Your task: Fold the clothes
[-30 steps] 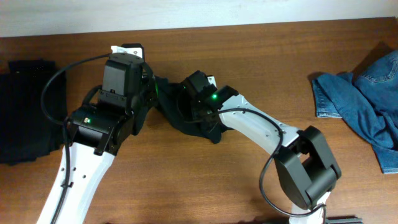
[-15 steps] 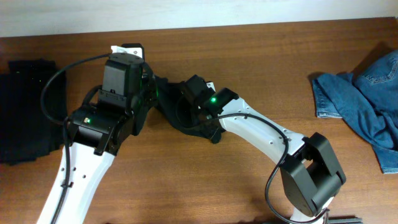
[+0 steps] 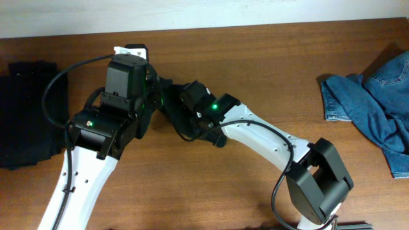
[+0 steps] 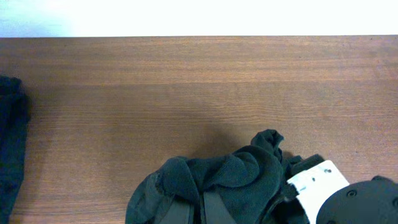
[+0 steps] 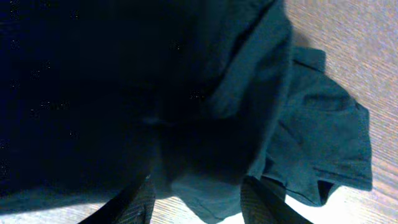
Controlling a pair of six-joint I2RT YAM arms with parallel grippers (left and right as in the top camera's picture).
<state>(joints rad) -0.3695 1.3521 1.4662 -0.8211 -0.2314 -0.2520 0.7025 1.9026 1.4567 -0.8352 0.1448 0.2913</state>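
Both arms are crowded together left of centre on the desk (image 3: 268, 51), and the dark green garment (image 4: 217, 180) hangs from the left tool between them. From the left wrist, the left tool (image 4: 196, 211) is raised well above the desk, fingers (image 4: 176, 213) drawn close together with a fold of cloth pinched between them. It has a grip on the garment. On the right wrist, the right tool (image 5: 199, 190) is pressed up against the same cloth, which fills almost the whole view. Its fingers (image 5: 134, 199) stand partly apart with fabric hanging between them, but I cannot tell whether they are biting. A rumpled flap spills out to one side onto bare wood. Well off to the right lie crumpled jeans (image 3: 377, 96), and at the far left a black pile (image 3: 25, 115).
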